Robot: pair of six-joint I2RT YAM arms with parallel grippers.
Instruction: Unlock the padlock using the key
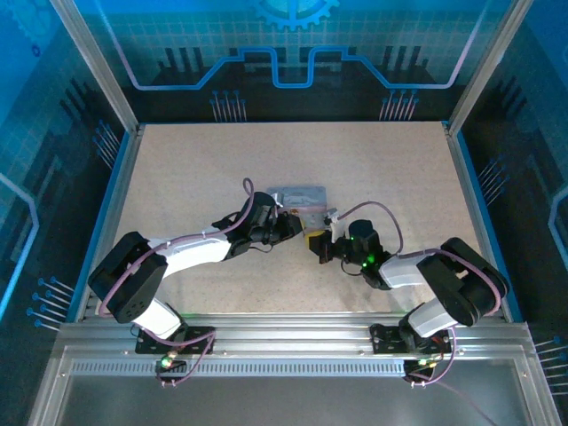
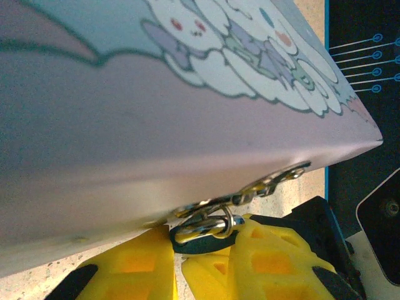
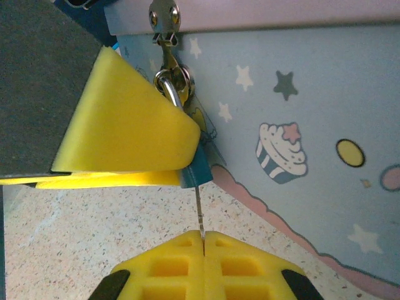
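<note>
— Risks from here, as you read them?

— My right gripper [image 3: 203, 237] is clenched on the key [image 3: 199, 209], whose thin blade runs straight ahead of the fingertips to the padlock [image 2: 201, 237]. Whether its tip is seated, I cannot tell. My left gripper [image 2: 181, 261] is clamped around that padlock, which hangs from the hasp [image 2: 275, 181] of the tin [image 2: 125, 112] just beyond those fingers. I judge that an off-axis twist could bend the sliver or drag it through my grip, and a hard push could shove the tin away.

— Any brand or lettering?

— None I can read. The tin carries only cartoons: rabbits on one face, and a cupcake [image 3: 282, 152] and stars on the face toward my right hand.
</note>
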